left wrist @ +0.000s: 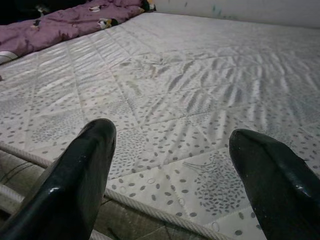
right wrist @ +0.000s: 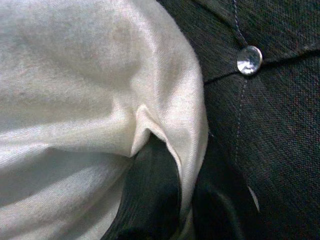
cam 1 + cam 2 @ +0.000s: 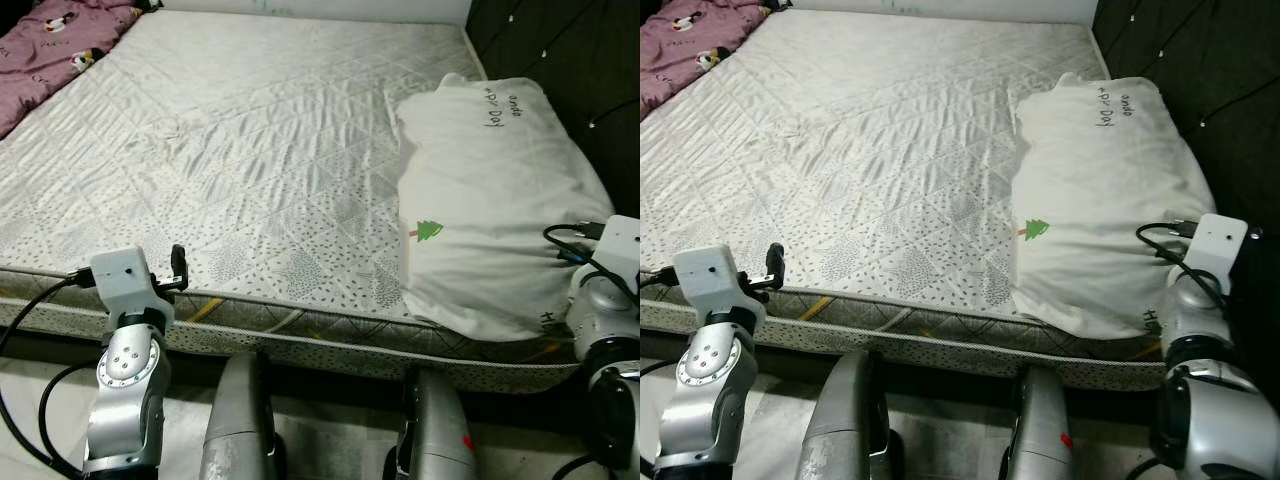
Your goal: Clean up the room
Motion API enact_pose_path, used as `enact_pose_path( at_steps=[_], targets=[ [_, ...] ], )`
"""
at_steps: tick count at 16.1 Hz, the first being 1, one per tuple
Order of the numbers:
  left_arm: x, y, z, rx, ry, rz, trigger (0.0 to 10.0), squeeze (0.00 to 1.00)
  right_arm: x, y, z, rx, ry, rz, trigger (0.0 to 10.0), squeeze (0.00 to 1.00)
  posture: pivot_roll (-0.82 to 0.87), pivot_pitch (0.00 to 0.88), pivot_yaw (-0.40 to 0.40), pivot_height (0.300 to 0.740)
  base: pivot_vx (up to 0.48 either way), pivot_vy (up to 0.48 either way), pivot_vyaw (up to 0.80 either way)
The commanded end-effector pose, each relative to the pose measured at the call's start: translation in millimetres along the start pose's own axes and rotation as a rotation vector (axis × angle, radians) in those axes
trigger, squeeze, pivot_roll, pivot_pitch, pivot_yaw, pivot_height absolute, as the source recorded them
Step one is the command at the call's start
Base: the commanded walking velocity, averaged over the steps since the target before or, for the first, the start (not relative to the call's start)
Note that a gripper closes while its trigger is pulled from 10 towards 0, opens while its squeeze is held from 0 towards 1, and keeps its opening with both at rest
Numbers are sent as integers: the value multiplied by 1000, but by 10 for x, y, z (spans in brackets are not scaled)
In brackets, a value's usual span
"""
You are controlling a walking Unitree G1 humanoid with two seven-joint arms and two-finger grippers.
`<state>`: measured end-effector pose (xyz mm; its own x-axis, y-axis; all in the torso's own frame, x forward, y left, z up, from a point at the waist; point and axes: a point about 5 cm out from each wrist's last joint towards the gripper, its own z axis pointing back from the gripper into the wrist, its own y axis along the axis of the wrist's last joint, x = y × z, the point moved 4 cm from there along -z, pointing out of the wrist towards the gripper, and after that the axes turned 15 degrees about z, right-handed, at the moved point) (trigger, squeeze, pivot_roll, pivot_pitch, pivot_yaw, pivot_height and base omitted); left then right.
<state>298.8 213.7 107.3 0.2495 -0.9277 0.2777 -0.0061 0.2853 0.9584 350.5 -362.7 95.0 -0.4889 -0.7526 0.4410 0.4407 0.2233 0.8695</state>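
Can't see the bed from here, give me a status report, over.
Right gripper shut on pillow edge, by dark headboard. Left gripper open, above mattress edge. Purple blanket at far left corner.

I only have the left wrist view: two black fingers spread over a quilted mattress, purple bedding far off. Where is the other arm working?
Observer: The right gripper is at the white pillow, at the bed's right side by the dark tufted headboard.
Operator: Holding it?
Observer: Yes. In the right wrist view a fold of pillow fabric is pinched between its fingers.
Operator: Any markings on the pillow?
Observer: A small green tree print on its near half.
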Motion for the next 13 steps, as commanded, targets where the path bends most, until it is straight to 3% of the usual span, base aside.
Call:
enact_pose_path(
  at_steps=[1, 2, 3, 4, 7, 8, 11, 13],
  targets=[
    [-3, 20, -23, 12, 3, -15, 10000, 0, -124, -39, 35, -1, 27, 22, 10000, 0, 120, 0, 14, 548, 0, 0, 0],
    [-5, 18, -28, 12, 5, -15, 10000, 0, -169, -30, 44, 3, 39, 25, 10000, 0, 120, 0, 13, 548, 0, 0, 0],
    [1, 7, -25, 11, 5, -13, 10000, 0, -201, -11, 48, 10, 55, 17, 10000, 890, 119, 0, 12, 548, 0, 0, 0],
    [15, 0, -28, 11, 3, -12, 10000, 0, -226, 41, 47, 30, 65, 22, 10000, 1000, 119, 0, 10, 548, 0, 0, 0],
    [18, 2, -52, 10, 4, -13, 10000, 0, -150, 391, 24, 155, -1, 31, 10000, 1000, 125, 0, 8, 548, 0, 0, 0],
    [1, 1, -77, 11, 10, -13, 10000, 0, -206, 707, 60, 274, -11, 46, 10000, 1000, 121, 0, 11, 548, 0, 0, 0],
    [66, 21, -117, 24, -4, -4, 10000, 0, -506, 778, 170, 324, 64, 50, 10000, 1000, 117, 0, 4, 548, 0, 0, 0],
    [73, 30, -152, 31, 2, 8, 10000, 0, -798, 581, 292, 308, 158, 83, 10000, 1000, 106, 0, -8, 548, 0, 0, 0]
  ],
)
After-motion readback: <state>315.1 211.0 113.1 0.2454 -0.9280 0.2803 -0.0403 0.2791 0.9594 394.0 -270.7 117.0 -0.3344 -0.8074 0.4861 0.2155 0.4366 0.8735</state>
